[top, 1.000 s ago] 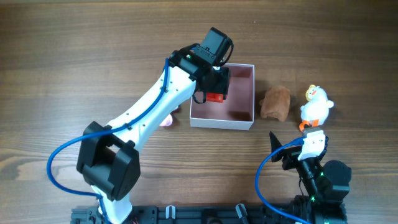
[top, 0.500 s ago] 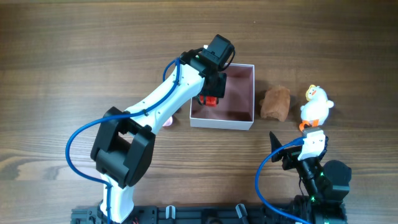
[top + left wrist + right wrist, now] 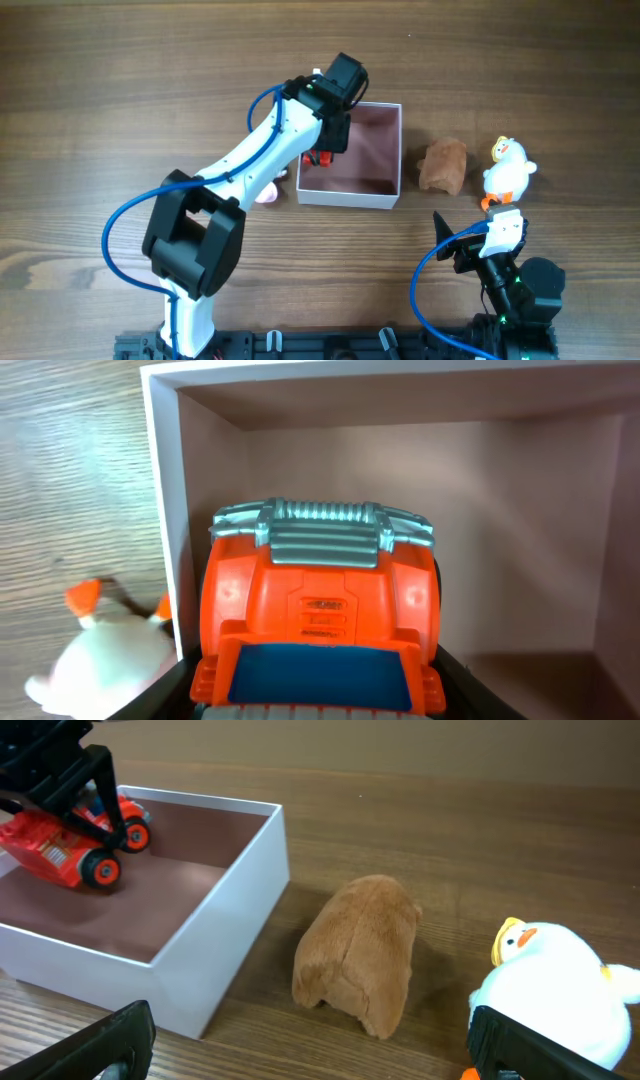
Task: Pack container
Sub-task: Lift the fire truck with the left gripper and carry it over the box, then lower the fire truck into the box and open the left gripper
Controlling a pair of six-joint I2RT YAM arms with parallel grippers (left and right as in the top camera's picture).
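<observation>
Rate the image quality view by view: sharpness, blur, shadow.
Overhead: even light, sharp, soft shadow inside the white cardboard container. Left wrist: the orange plastic toy truck fills the frame, fairly sharp; the white rounded toy at lower left is blurred. Right wrist: the brown plush toy is sharp, the fingertips at the bottom corners dark and out of focus.

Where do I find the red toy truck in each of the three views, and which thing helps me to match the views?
Overhead: the truck is at the left inner wall of the container; only a red bit shows.
Left wrist: the truck fills the lower middle, inside the container.
Right wrist: the truck is at the top left, inside the container.
Shared landmark: the container's white wall beside the truck.
</observation>
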